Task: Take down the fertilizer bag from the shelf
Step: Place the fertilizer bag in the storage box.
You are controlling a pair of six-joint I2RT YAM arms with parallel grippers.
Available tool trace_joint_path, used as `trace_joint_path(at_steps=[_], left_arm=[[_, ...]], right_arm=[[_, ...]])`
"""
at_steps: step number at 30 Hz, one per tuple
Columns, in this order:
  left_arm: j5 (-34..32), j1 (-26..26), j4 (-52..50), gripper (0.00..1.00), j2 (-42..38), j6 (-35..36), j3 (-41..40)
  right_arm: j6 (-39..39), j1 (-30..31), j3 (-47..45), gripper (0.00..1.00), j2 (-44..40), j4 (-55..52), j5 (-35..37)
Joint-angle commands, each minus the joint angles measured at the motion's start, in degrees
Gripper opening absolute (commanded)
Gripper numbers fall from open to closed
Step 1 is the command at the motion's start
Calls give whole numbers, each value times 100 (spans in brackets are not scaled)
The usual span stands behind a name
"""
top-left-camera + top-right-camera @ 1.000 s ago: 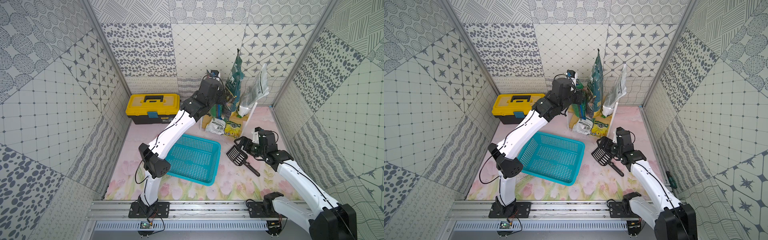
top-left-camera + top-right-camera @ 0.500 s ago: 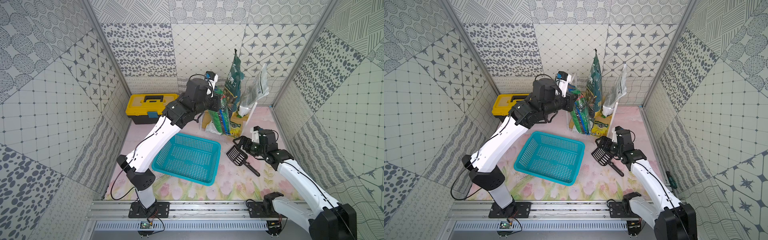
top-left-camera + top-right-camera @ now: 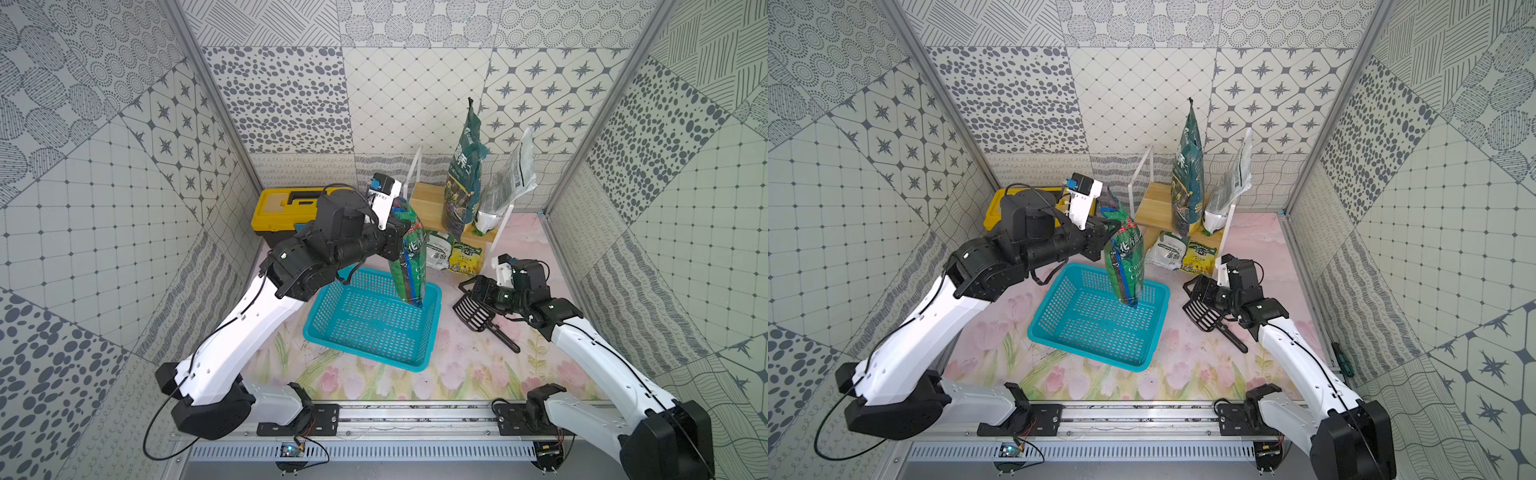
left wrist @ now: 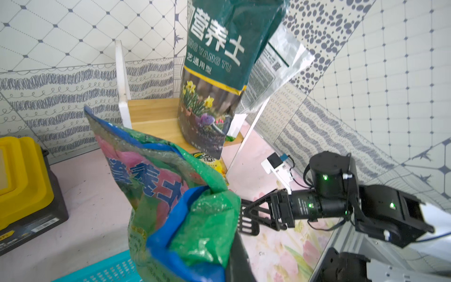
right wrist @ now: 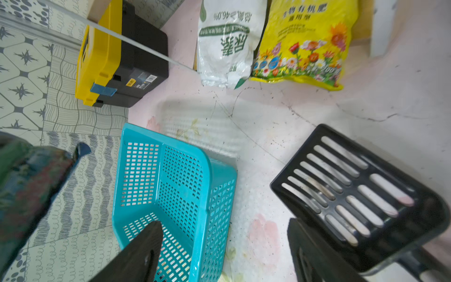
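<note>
Enclosure closed on three sides by the far wall (image 3: 395, 104), left wall (image 3: 104, 187) and right wall (image 3: 685, 187), all panelled in grey-on-white prints: dots, stars, grids, wavy lines. A bare metal post (image 3: 216, 108) stands at each far corner. The floor (image 3: 457, 374) is pale pink with tulips printed along the near edge, with dark scuffs. Lighting bright and even.

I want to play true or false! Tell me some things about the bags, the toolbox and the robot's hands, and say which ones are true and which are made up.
1. The left hand grips the top of the crinkly green plastic bag. True.
2. A tall dark green bag stands on the light wooden shelf. True.
3. The right hand holds the black slotted plastic scoop. False: it is open, and the scoop lies on the floor beside it.
4. The yellow-and-black toolbox has its lid up. False: the lid is shut.
</note>
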Motion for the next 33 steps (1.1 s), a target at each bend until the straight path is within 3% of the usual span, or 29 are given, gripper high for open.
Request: trace_joint_path(at_steps=[1,9,24,29,33], left_arm=[[-294,170,1337,0,-906,734,-1058],[250,710,1769,0,-1770,861,-2747],[1100,1528,2255,0,-1175,2175,-3280],[1459,2061,2344,0,-1249,2273,-3657],[1277,2388,2421,0,-1492,2220,-4186]], right_arm=[[178,397,95,82,184,323,43],[873,1014,-107,70,842,1108,-7],[1345,1105,77,53,1914,1856,227],[1389,1103,50,45,2083,2007,235],[1389,1101,36,37,2053,2010,321]])
